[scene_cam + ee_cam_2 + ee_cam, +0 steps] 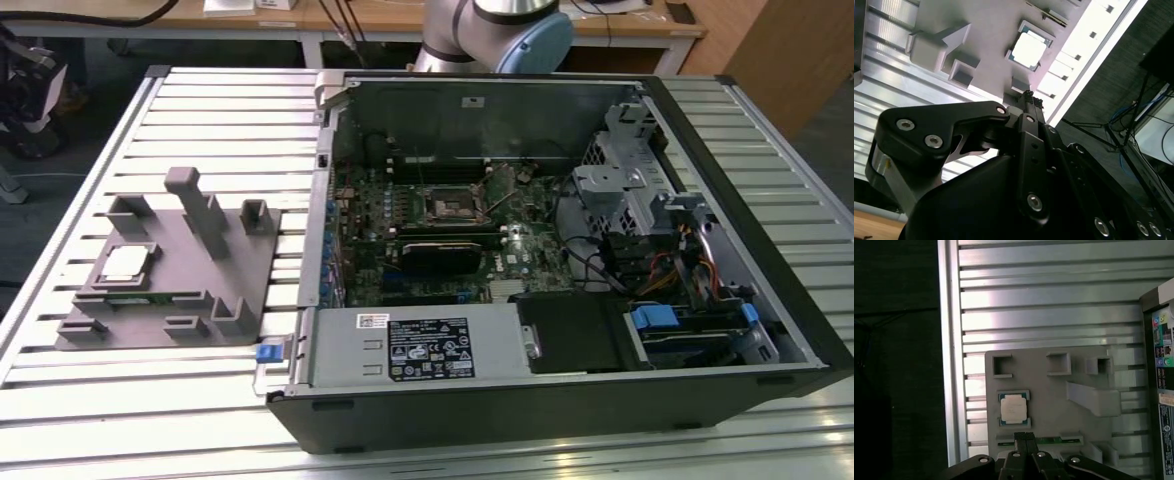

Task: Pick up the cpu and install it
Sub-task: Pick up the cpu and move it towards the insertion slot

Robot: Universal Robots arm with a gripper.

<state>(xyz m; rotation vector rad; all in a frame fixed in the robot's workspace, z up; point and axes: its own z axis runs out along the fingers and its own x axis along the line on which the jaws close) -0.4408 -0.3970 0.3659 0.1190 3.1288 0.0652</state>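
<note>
The big metal table (200, 110) with its long slats is holding everything up. The black case (534, 420) is lying open on it, toward the exterior view's right. My arm (494, 30) is standing past the far side of the case. The grey tray (174, 270) is sitting on the table just beside the case, toward the exterior view's left. Inside the case the green board (527, 240) is lying flat. The black square socket (451, 205) in the middle of it is looking bare, as far as I can tell.

The cpu (1014, 409) is lying flat in its own little square pocket in the tray, shiny side up. It is well apart from the socket. A green stick (1054, 440) is lying in a slot just beside it.

My pincer (1024, 436) is hanging above the tray and looking down. Its tips are well above the cpu and are not touching it. In the first wrist view my two fingers are pressing together, so the pincer is closed and is carrying nothing.

So I am thinking the job is only at its first step, which is getting to the cpu. Nothing is picked up yet. I am guessing a good grab is calling for fingers spread wider than the cpu and coming straight down over its sides. It is also calling for a soft squeeze, because the cpu is small, thin and sitting low in its pocket.
</note>
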